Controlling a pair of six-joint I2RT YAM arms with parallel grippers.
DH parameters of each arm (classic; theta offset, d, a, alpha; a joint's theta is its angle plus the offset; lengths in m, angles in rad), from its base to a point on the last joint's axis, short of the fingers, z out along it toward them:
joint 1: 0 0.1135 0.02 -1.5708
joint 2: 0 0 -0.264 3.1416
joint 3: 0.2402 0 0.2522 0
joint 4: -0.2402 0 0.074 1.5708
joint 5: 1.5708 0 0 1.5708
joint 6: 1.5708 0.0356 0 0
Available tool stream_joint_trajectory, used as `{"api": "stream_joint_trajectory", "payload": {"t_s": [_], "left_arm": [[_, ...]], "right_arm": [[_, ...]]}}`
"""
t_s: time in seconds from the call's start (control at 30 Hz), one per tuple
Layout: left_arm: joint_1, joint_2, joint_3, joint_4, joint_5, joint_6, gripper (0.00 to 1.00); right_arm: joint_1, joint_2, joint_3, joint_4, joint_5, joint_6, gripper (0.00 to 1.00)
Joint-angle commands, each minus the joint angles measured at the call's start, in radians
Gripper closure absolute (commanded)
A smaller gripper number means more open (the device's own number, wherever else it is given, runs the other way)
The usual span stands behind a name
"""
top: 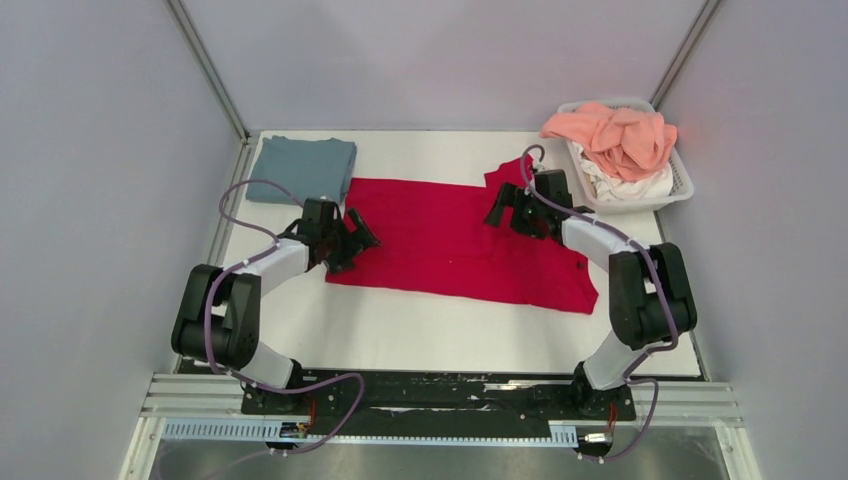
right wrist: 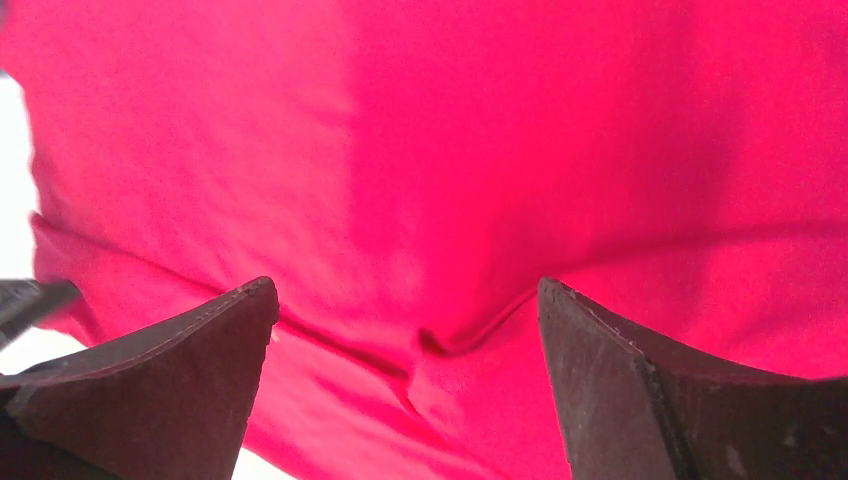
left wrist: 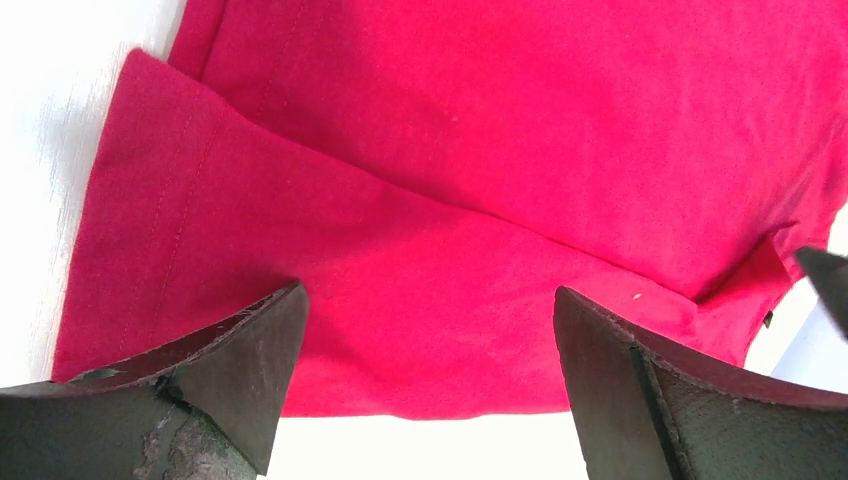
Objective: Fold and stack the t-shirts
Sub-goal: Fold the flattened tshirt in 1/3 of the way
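Both arms hang over the bright crimson red cotton t-shirt (top: 460, 240), which lies flat in the middle of the white table (top: 450, 335).
The left gripper (top: 362, 238) is at the shirt's 9 o'clock edge with its dark fingers spread apart and nothing between them; its wrist camera shows a folded flap of red cloth below. The right gripper (top: 500, 208) is near the shirt's 1 o'clock corner beside a sleeve, its fingers also apart over rumpled red fabric. A folded dusty blue-grey t-shirt (top: 303, 168) sits at 10 o'clock on the table. At 2 o'clock, the white slatted plastic basket (top: 683, 187) holds a crumpled salmon pink shirt (top: 615, 135) on top of a white shirt (top: 625, 183).
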Motion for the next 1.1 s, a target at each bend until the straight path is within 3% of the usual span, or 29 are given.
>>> {"api": "stream_joint_trajectory", "payload": {"t_s": [0.0,0.13,0.27,0.5,0.63,0.83,1.07], "left_arm": [[0.001,-0.006,0.055,0.001,-0.016,0.036,0.0],[0.001,-0.024,0.063,-0.008,-0.027,0.043,0.0],[0.002,-0.009,0.073,0.034,0.002,0.043,0.0],[0.001,0.16,0.118,0.104,0.059,0.019,0.0],[0.0,0.172,0.05,0.084,0.058,0.018,0.0],[-0.02,0.037,-0.165,0.024,0.104,-0.018,0.0],[-0.134,-0.338,-0.431,-0.162,0.012,-0.167,0.0]], "right_arm": [[-0.001,0.031,0.141,0.095,0.031,0.021,0.0],[0.0,0.002,0.121,0.018,0.074,0.035,0.0],[0.004,-0.09,-0.043,0.007,0.118,0.065,0.0],[0.008,-0.097,-0.203,0.013,0.098,0.095,0.0],[0.007,-0.16,-0.282,-0.028,0.099,0.129,0.0],[0.007,-0.355,-0.384,-0.175,0.094,0.137,0.0],[0.02,-0.606,-0.485,-0.3,0.035,0.146,0.0]]}}
